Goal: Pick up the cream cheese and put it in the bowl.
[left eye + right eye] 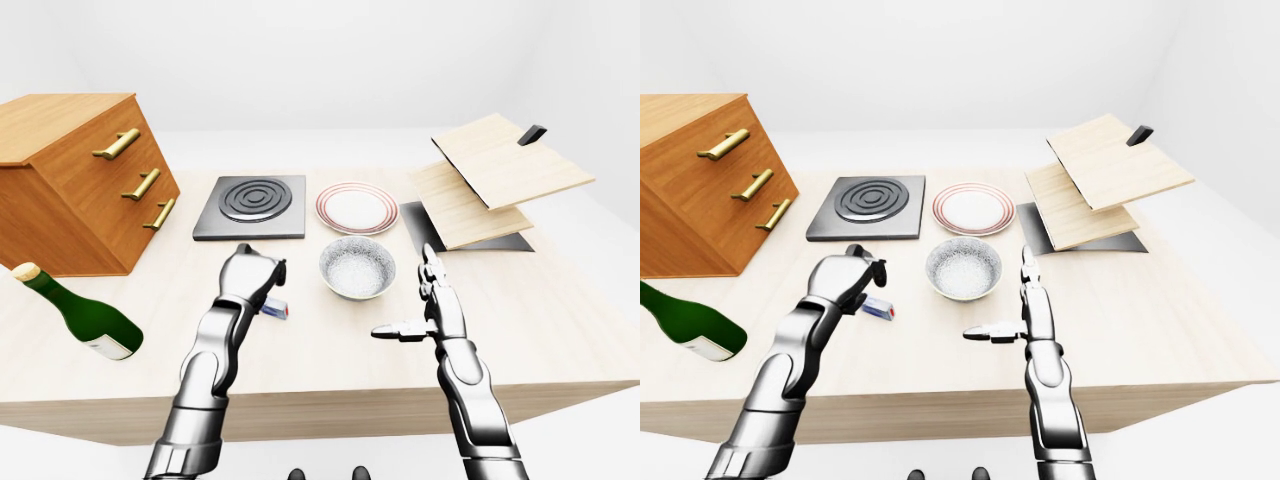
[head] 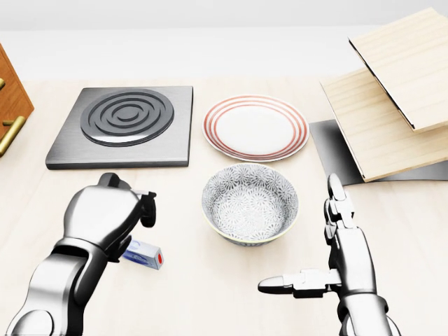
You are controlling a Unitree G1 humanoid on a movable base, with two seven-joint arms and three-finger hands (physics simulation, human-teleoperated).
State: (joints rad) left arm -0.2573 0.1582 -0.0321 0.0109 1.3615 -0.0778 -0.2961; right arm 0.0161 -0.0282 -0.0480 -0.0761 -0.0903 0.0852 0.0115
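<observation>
In the head view's lower left, the left robot hand [image 2: 133, 210] hovers curled over the cream cheese [image 2: 144, 254], which lies on the bench [image 2: 182, 294]; whether it grips is unclear. The bowl [image 2: 250, 203] waits just right, centre frame. The right robot hand [image 2: 318, 245] idles open, empty.

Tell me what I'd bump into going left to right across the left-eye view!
wine bottle → wooden drawer cabinet → left hand → patterned bowl → right hand → stacked wooden boards
</observation>
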